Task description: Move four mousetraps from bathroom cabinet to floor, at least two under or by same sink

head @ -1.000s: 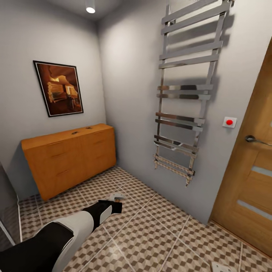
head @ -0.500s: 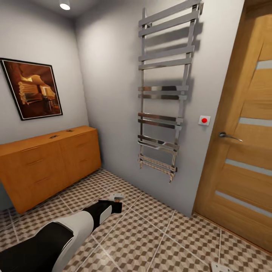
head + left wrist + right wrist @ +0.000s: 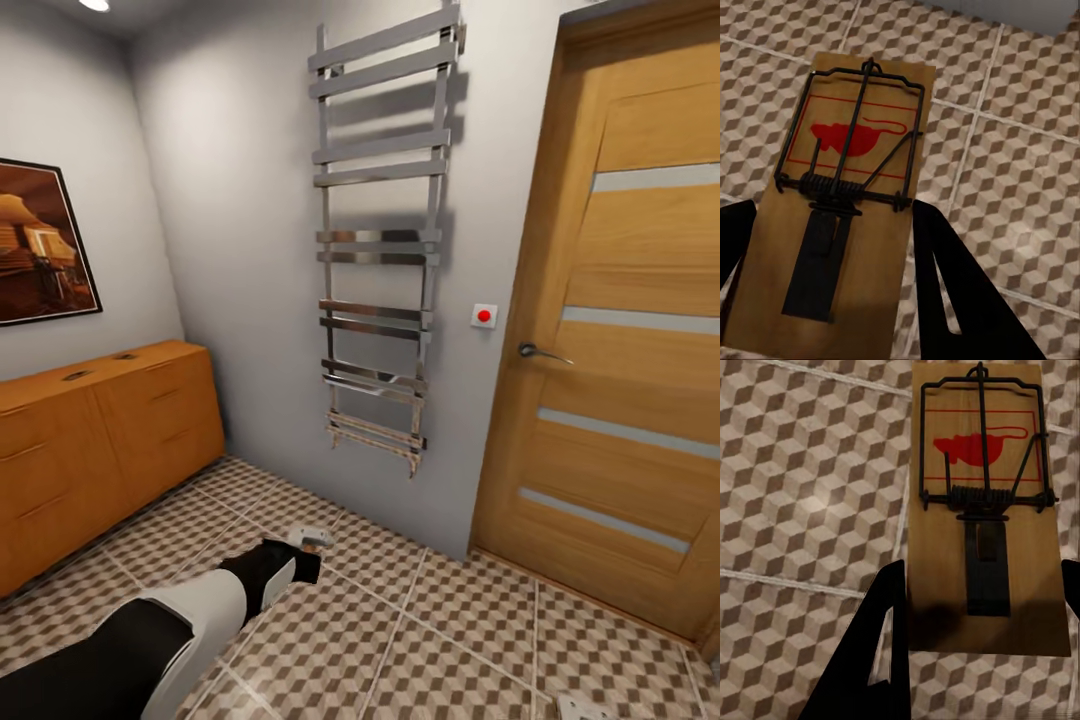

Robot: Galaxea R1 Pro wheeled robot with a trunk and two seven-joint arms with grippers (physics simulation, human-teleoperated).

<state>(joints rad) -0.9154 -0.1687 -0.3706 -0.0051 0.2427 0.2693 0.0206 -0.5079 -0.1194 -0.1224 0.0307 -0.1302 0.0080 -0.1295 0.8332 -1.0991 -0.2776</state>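
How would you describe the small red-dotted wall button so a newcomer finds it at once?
Start at the wooden door with pale horizontal strips. Just beside its frame, on the grey wall near the height of the door handle, sits the wall button. It is a small white square with a red dot, unlike the tall chrome towel rail.

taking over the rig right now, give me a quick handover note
Left pincer: shut on a mousetrap, held above the tiled bathroom floor.
Right pincer: shut on a second mousetrap, also over the tiles.
The head view faces the towel rail and door; the cabinet is off to the left, with two small dark items on its top, too small to identify.
Done: two traps picked up and in hand.
Left: find the sink, set both traps on the floor under or beside it, then get the other two traps onto the same floor.
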